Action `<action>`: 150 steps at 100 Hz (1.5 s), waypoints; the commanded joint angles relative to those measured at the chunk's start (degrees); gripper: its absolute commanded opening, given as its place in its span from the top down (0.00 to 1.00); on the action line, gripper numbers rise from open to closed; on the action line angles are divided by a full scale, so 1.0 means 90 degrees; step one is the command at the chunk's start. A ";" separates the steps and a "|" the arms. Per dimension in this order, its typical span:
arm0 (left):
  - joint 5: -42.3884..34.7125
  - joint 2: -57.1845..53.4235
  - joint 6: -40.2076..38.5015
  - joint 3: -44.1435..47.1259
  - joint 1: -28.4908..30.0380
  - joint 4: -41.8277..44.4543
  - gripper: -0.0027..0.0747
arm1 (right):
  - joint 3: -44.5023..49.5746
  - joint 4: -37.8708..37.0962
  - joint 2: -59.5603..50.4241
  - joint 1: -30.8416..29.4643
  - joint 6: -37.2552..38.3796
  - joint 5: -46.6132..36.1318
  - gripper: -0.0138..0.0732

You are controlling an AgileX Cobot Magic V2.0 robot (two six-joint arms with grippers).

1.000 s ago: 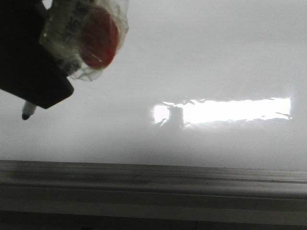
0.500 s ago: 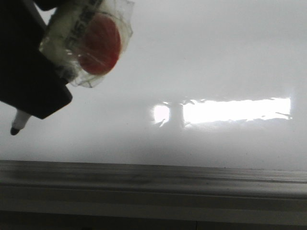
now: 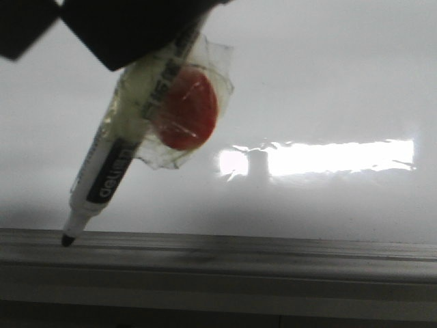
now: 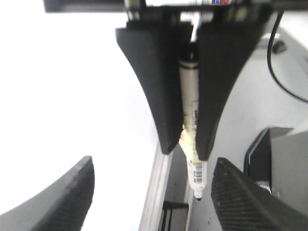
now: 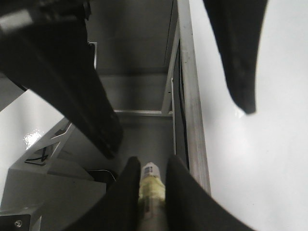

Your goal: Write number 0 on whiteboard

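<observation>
My right gripper point(image 5: 150, 164) is shut on a white marker point(image 3: 102, 178) with a black tip. Yellowish tape and a red disc point(image 3: 186, 115) are wrapped round the marker's barrel. In the front view the gripper point(image 3: 157, 41) is a black shape at the top left, and the marker slants down-left with its tip point(image 3: 68, 239) at the near edge of the whiteboard point(image 3: 328, 82), by the grey rail point(image 3: 273, 260). My left gripper point(image 4: 154, 163) is open and empty, with its fingers spread either side of the right gripper point(image 4: 185, 151). I see no drawn number 0 on the board.
A bright glare strip point(image 3: 334, 157) lies on the board at mid right. In the wrist views, grey frame bars point(image 5: 144, 113) and dark equipment point(image 4: 284, 163) sit beyond the board's railed edge point(image 5: 192, 120).
The marker has swung down and to the right. Far more of its barrel shows now, and its tip has dropped from mid-board height at the far left to the rail's edge.
</observation>
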 commanded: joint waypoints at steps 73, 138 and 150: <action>-0.1051 -0.3650 -0.6445 0.1610 -0.0008 0.3918 0.94 | 0.1215 -0.2684 -0.3397 -0.1390 0.3107 -0.0765 0.90; -0.2230 -0.3662 -0.6453 0.1949 -0.0008 0.3943 0.99 | 0.1467 -0.3153 -0.2278 -0.1390 0.3429 -0.2564 0.90; -0.2230 -0.3662 -0.6453 0.1949 -0.0008 0.3825 0.99 | 0.1467 -0.3153 -0.2130 -0.1390 0.3429 -0.2914 0.90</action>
